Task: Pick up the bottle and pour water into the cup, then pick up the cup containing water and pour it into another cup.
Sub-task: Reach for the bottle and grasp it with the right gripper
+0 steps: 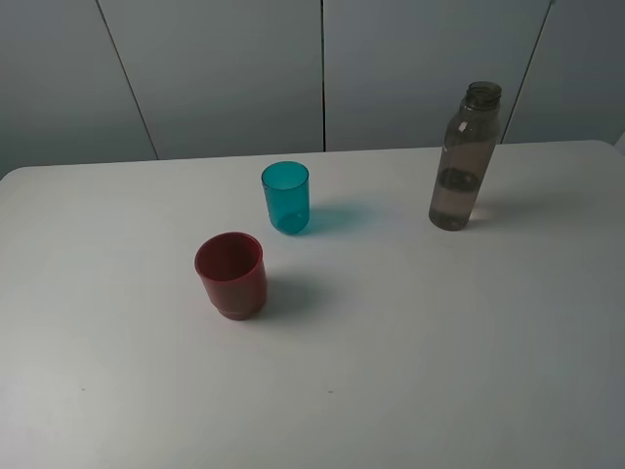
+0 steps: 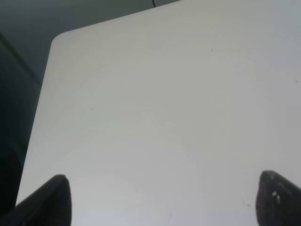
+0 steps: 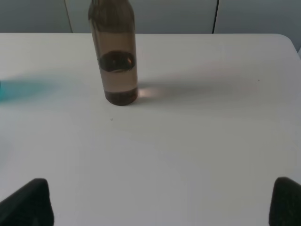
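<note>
Bottle (image 1: 465, 161) upright, part full, far right on the surface (image 1: 439, 371), teal cup (image 1: 285, 196) and red cup (image 1: 231, 274) well left, right tool (image 3: 157, 205) spread wide, empty, short of it: an off-centre nudge could topple it, spilling.

1. White matte desk (image 1: 439, 371), with rounded corners at the far left and far right.
2. Grey wall panels (image 1: 225, 68) just behind the far edge of the desk.
3. Thin dark seams (image 1: 323, 73) between the panels, some upright, some tilted.

text: none legible | labels: none | signs: none
</note>
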